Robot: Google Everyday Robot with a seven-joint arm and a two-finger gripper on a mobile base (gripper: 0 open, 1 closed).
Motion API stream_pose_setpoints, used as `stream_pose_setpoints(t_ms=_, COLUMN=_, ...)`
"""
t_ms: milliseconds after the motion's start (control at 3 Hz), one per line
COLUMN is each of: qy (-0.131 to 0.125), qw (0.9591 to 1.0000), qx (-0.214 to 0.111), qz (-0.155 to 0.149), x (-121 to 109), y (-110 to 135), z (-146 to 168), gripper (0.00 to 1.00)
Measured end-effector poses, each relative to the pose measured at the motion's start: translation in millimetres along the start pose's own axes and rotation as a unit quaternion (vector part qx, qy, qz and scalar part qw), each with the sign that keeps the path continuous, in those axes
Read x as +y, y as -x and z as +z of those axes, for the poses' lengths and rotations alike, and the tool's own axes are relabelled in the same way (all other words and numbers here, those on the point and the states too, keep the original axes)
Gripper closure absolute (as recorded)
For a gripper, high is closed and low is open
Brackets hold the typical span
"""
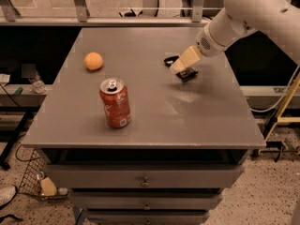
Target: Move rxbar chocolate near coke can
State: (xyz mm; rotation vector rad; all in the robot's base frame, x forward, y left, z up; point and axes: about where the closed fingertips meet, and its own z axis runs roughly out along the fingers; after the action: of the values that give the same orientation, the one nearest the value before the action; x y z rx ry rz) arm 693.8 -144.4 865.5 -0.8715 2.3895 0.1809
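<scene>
Camera view: your cream gripper (pixel 178 68) sits over the small flat black rxbar chocolate (pixel 189 74) at the grey table's (pixel 197 121) right rear; whether it is gripping, you cannot tell. Red cylindrical coke can (pixel 115 104) stands upright well apart, front-left, with a round orange fruit (pixel 93 61) behind it.

Table (pixel 211 121): smooth grey top, matt, with 1 pale patch of sheen right of centre.
Drawers (pixel 145 179): same grey, look like painted metal.
Coke can (pixel 115 104): glossy red metal with a bare silver top.
Rxbar chocolate (pixel 188 74): black wrapper, slight shine.
Orange (pixel 93 61): dull skin.
Arm (pixel 243 13): smooth white shell, satin.
Gripper (pixel 180 65), over the rxbar chocolate at the table's right rear: cream, matt.
Floor (pixel 262 196): speckled, stone-like.
</scene>
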Motion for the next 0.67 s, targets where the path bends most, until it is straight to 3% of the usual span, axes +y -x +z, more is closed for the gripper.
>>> stream_pose_setpoints(t_ms=667, qy=0.009, qw=0.9992, qx=0.038, qz=0.004, x=-3, y=7, z=34, gripper=0.0)
